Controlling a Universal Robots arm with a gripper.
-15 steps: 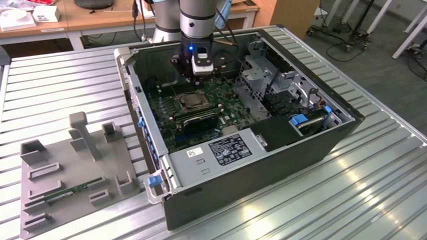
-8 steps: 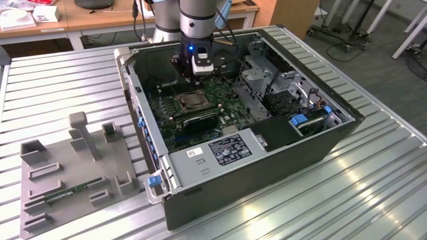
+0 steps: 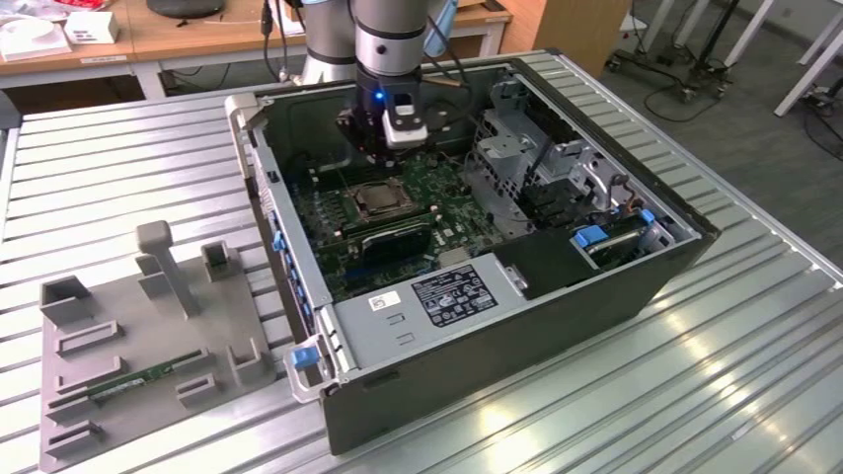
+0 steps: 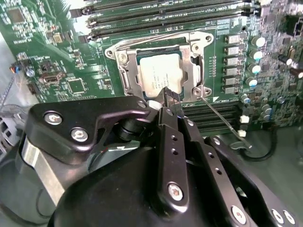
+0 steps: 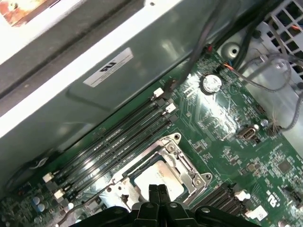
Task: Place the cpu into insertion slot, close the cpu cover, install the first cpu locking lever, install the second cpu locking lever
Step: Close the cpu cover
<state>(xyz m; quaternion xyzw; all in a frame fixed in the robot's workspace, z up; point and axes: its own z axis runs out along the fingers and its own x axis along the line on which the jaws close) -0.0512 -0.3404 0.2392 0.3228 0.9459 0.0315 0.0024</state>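
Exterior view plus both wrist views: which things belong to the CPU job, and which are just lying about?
Job in hand:
cpu, seated
cpu cover, down over it
locking lever, sticking out
gripper, jaws shut, by the cpu

Lying about:
memory slots
power supply box
drive cage
grey fixture tray with a memory stick

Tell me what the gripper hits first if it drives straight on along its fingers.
Probably the cpu cover, its edge just ahead of the gripper, beside the cpu; depth unclear, so possibly the cpu itself.
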